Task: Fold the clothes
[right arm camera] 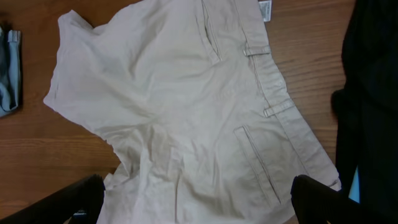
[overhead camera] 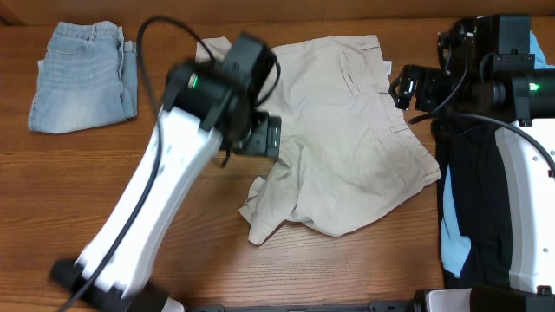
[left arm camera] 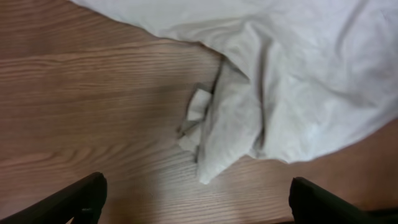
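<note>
Beige shorts (overhead camera: pixel 347 130) lie spread and wrinkled in the middle of the table, with one leg bunched at the lower left. My left gripper (overhead camera: pixel 263 136) hovers over the shorts' left edge. In the left wrist view it is open and empty (left arm camera: pixel 199 202), above bare wood just short of the crumpled hem (left arm camera: pixel 217 137). My right gripper (overhead camera: pixel 408 87) hovers at the shorts' right side near the waistband. In the right wrist view it is open and empty (right arm camera: pixel 199 199), above the shorts (right arm camera: pixel 186 106).
Folded denim shorts (overhead camera: pixel 82 76) lie at the back left and show at the left edge of the right wrist view (right arm camera: pixel 7 74). A pile of dark clothes (overhead camera: pixel 473 199) with a light blue piece (overhead camera: pixel 453 238) lies at the right edge, under the right arm.
</note>
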Available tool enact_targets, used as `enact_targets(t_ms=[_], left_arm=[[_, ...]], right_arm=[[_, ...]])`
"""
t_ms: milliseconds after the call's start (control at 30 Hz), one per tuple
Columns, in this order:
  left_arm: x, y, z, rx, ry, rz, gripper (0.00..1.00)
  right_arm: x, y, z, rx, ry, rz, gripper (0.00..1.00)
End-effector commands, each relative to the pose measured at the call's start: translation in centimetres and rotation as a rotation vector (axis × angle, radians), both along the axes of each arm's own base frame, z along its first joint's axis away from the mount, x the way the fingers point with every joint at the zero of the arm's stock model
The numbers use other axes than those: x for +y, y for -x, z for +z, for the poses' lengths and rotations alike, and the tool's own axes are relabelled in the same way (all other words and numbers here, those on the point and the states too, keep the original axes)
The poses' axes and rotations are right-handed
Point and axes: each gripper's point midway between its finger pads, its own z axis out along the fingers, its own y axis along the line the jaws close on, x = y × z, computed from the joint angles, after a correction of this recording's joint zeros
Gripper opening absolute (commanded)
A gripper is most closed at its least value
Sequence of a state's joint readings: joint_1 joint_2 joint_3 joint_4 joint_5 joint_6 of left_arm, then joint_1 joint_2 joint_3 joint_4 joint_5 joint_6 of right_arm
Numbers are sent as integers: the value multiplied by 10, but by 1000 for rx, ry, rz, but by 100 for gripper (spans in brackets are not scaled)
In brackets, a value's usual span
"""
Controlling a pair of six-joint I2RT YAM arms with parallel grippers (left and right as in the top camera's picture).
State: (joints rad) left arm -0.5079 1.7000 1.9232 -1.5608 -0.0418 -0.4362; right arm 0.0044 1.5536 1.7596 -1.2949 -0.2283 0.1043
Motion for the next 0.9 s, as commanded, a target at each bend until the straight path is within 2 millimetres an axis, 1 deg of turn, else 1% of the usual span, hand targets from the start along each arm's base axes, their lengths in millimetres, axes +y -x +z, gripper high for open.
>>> enact_targets(t_ms=[0,133,200,333,367,400,500,567,667,767,800,867], left_arm=[[0,37,-37,50,24,-2,93],[5,63,-93,102,9,8,88],[4,75,-119,133,28,-2,85],[4,103,-168,224,54,-20,75],[3,107,-176,237,63,-23,73],[4,117,-192,260,72,-31,68],[4,120,-206,256,81,-36,63],[3,119,-210,245,87,-44,60],[-1,113,-215,211,102,-81,60],[-5,110,-223,180,119,-133,54],[-5,109,-225,179,119,-136,51],[-5,110,-229,185,116,-134,38]], right_arm=[[-1,-2,4,-18,7,3,100],[-1,-1,4,-17,7,3,100],[-1,-2,4,-18,7,3,100],[-1,-2,4,-18,7,3,100],[-1,-1,4,-18,7,3,99],[-1,-1,4,-18,7,3,99],[-1,-2,4,-19,7,3,100],[-1,-2,5,-22,7,3,99],[-1,-4,6,-29,7,3,99],[-2,-5,6,-34,12,-1,99],[-4,-5,6,-34,18,-5,99],[-6,-5,5,-33,33,-14,99]])
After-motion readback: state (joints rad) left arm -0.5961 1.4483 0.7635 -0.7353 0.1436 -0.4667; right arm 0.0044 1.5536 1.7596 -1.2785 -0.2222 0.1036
